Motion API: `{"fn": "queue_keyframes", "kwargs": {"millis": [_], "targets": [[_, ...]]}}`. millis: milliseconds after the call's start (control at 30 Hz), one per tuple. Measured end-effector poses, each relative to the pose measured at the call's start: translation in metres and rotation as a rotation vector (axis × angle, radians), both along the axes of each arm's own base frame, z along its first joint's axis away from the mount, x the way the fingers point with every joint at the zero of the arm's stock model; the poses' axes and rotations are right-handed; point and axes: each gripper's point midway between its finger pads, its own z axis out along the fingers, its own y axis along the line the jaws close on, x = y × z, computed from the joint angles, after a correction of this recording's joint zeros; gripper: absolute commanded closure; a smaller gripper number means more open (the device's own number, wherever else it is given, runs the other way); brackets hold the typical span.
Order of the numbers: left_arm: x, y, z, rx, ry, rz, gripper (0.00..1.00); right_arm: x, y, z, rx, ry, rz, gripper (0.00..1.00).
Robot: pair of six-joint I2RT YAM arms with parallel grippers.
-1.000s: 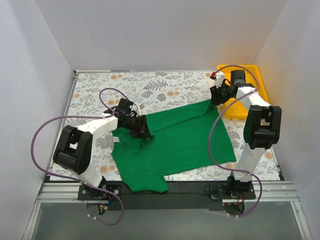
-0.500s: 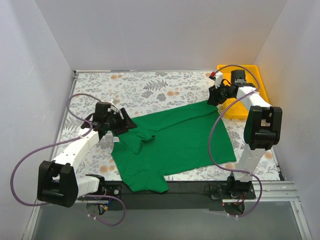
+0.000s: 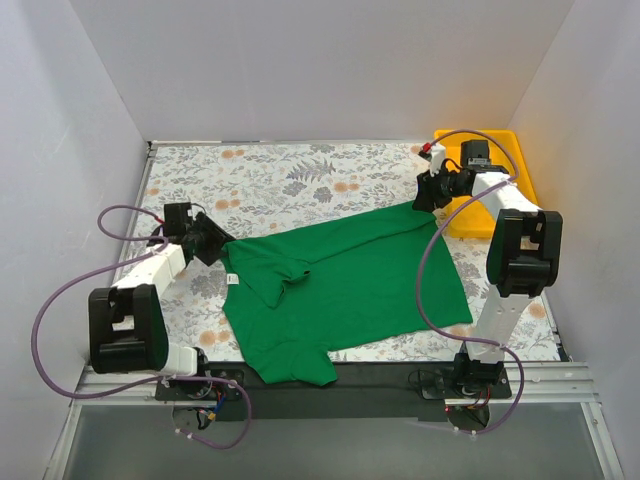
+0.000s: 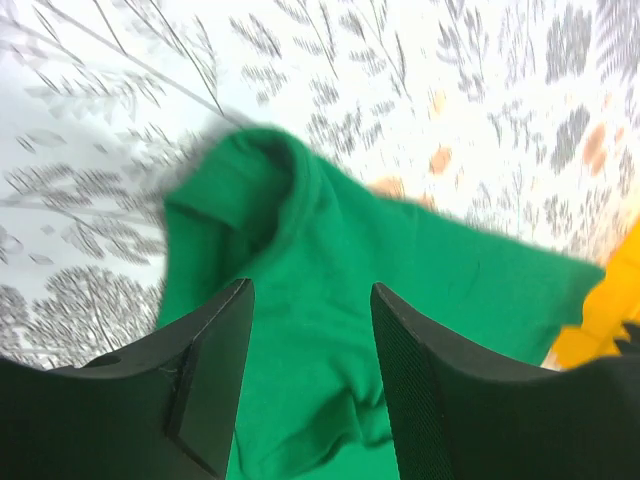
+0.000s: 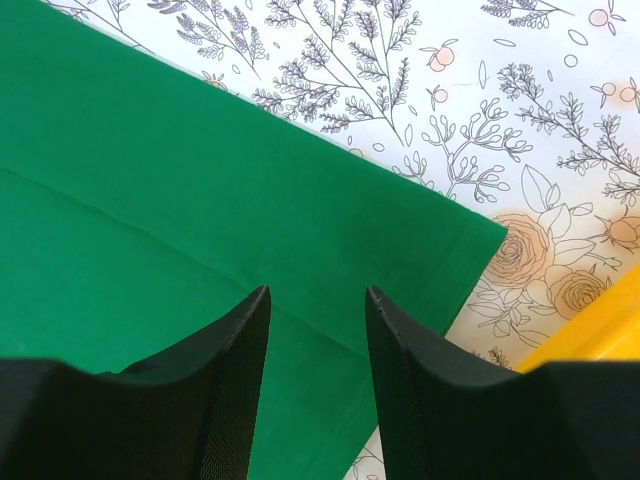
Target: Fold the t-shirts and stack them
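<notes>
One t-shirt (image 3: 345, 285) | far corner near tray (image 3: 470, 225) | near part overlaps table (image 3: 380, 165) edge

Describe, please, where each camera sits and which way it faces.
Top external: above and behind, looking down on the table and green t-shirt; both arms show.
Left wrist: past the open left gripper toward the t-shirt's bunched edge.
Right wrist: down past the open right gripper onto a t-shirt corner.
Both wrist views catch the yellow tray.

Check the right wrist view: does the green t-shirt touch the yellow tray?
No, the t-shirt ends on the floral table, and a strip of print shows between it and the yellow tray.
</notes>
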Motion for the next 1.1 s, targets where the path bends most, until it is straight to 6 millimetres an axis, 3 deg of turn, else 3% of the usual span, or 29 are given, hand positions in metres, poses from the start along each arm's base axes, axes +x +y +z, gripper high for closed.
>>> {"fn": "queue_keyframes", "kwargs": {"millis": [167, 533, 667, 767, 867, 1100], "targets": [[0.012, 0.016, -0.006, 0.034, 0.006, 0.052, 0.51, 0.000, 0.000, -0.001, 0.000, 0.004, -0.001, 0.50], [0.028, 0.019, -0.029, 0.062, 0.056, 0.018, 0.64, -0.001, 0.000, -0.003, 0.004, 0.013, -0.006, 0.50], [0.033, 0.020, -0.032, 0.076, 0.056, 0.000, 0.70, -0.001, 0.000, -0.004, 0.004, 0.017, -0.006, 0.50], [0.036, 0.020, -0.034, 0.082, 0.057, -0.008, 0.81, 0.000, -0.001, -0.009, 0.001, 0.032, -0.018, 0.50], [0.039, 0.021, -0.035, 0.088, 0.055, -0.018, 1.00, 0.006, -0.004, -0.013, -0.009, 0.048, -0.047, 0.50], [0.043, 0.023, -0.035, 0.095, 0.042, -0.020, 1.00, 0.024, -0.013, -0.020, -0.044, 0.063, -0.137, 0.52]]}}
